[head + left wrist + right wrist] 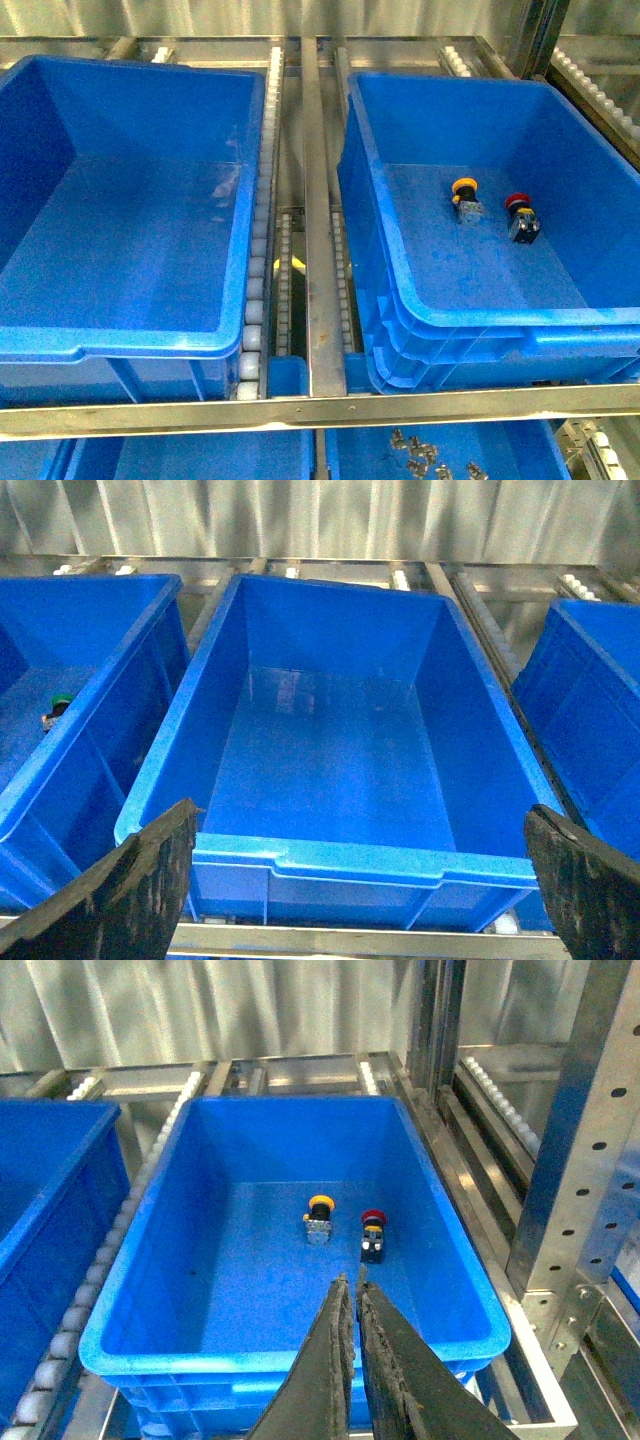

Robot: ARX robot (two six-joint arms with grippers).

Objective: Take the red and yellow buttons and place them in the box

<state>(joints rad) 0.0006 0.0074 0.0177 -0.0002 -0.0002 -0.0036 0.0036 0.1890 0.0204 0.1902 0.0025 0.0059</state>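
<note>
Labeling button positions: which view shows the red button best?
Front view: the red button lies unobstructed on the box floor, right of the yellow button. Right wrist view shows it smaller, beyond the shut right tool. Left wrist view misses it.
</note>
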